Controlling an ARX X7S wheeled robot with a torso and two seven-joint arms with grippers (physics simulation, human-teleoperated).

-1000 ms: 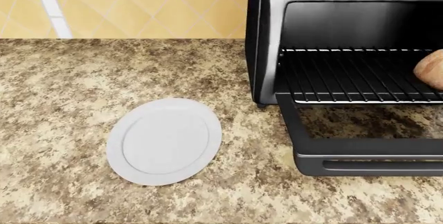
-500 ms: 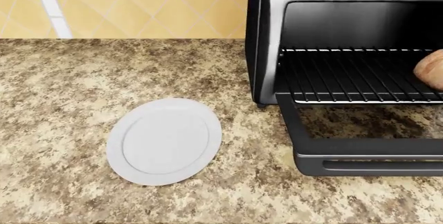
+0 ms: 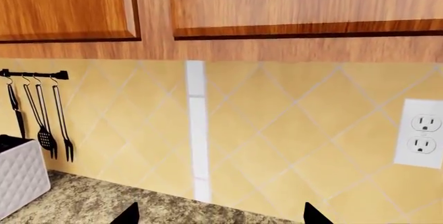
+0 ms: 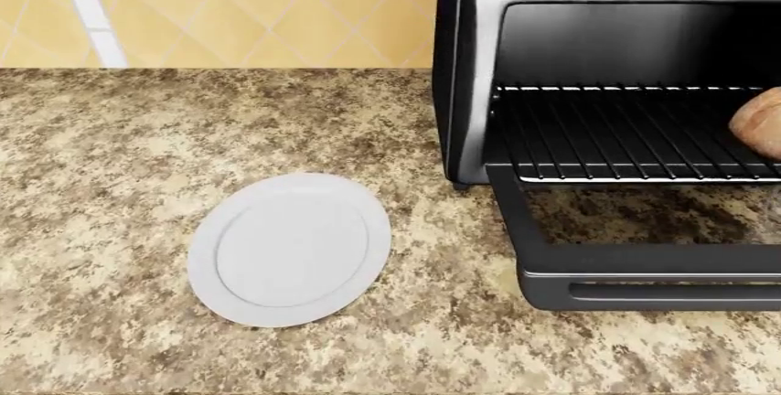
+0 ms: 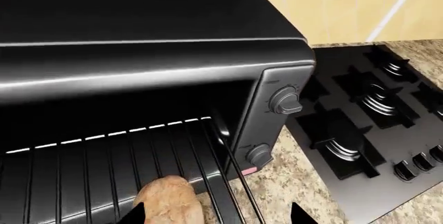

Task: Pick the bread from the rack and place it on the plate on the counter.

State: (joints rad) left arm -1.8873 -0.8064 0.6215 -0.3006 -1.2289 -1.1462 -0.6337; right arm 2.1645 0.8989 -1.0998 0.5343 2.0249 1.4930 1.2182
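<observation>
The bread (image 4: pixel 759 122), a golden-tan roll, lies on the black wire rack (image 4: pixel 635 134) inside the open toaster oven and is cut off by the head view's right edge. The white plate (image 4: pixel 289 249) rests on the speckled counter (image 4: pixel 123 139), left of the oven. Neither gripper appears in the head view. My right gripper (image 5: pixel 219 216) is open above the rack (image 5: pixel 104 156), and the bread (image 5: pixel 168 200) sits beyond it near one fingertip (image 5: pixel 136 215), untouched. My left gripper (image 3: pixel 221 216) is open and holds nothing, facing the tiled wall.
The oven's door (image 4: pixel 647 276) lies folded down over the counter in front of the rack. A black stove top (image 5: pixel 367 130) adjoins the oven's knob side. The left wrist view holds a utensil rail (image 3: pixel 35 74), a wall outlet (image 3: pixel 422 133) and wooden cabinets (image 3: pixel 298 1).
</observation>
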